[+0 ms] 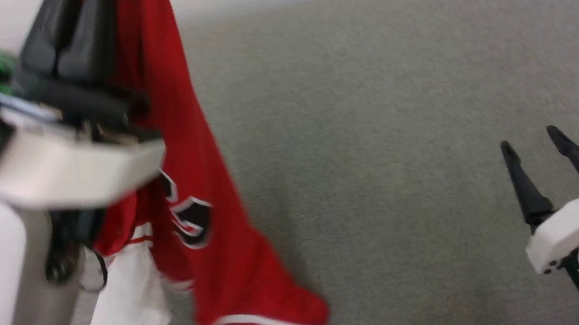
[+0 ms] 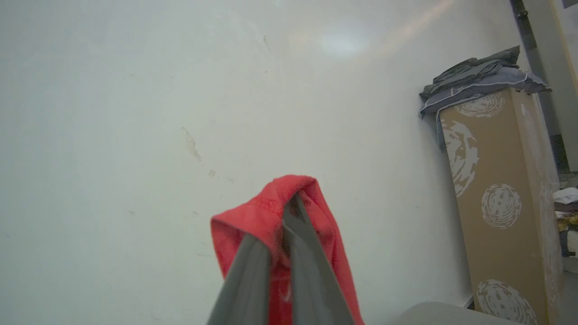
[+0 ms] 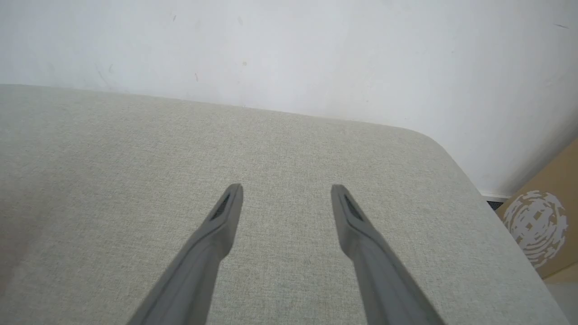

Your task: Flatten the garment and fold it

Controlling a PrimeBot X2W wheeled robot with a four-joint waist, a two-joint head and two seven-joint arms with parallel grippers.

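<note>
At the left, the garment (image 1: 205, 208) hangs lengthwise from the left gripper's (image 2: 286, 225) pinch, well apart from the spread, empty right gripper (image 1: 529, 140).

The garment (image 1: 204, 197) hangs from your left fingers (image 2: 311, 271), draping below them over the counter (image 1: 401, 112). Your right fingers (image 3: 361, 234) stand well apart to its right, above the counter, with the wall (image 3: 289, 45) beyond their tips.
</note>
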